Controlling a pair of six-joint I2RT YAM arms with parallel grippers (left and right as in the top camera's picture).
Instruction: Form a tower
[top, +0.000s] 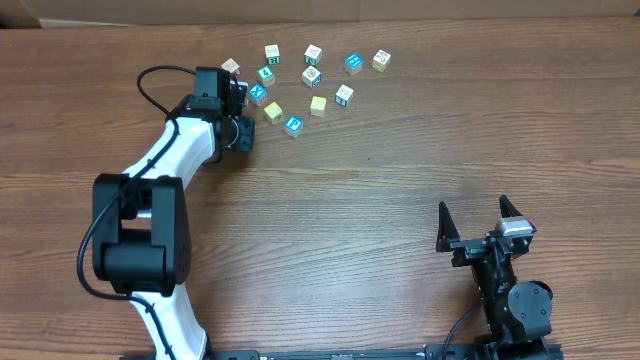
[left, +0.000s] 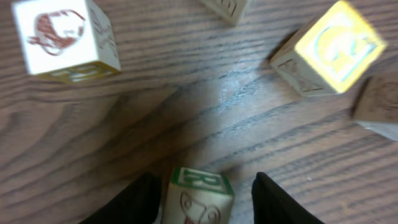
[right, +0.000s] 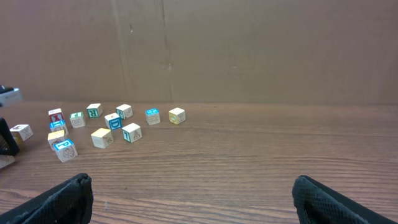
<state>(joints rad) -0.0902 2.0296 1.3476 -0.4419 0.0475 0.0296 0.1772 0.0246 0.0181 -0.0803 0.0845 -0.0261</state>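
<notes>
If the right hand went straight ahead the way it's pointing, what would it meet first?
Probably only bare table, then the brown back wall. From the right hand, the loose cubes all lie left of that line, though depth is unclear.

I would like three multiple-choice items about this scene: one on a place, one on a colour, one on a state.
1. Which arm reaches the loose cubes? A left, B right, C both.
2. The cube between the jaws of the left gripper has a top face edged in: A red, B green, C black.
3. The right gripper is: A shut on a cube, B open and empty, C shut and empty.
1 A, the left arm stretches to them; 2 B, the left wrist view shows green; 3 B, its jaws stand apart over bare table.
</notes>
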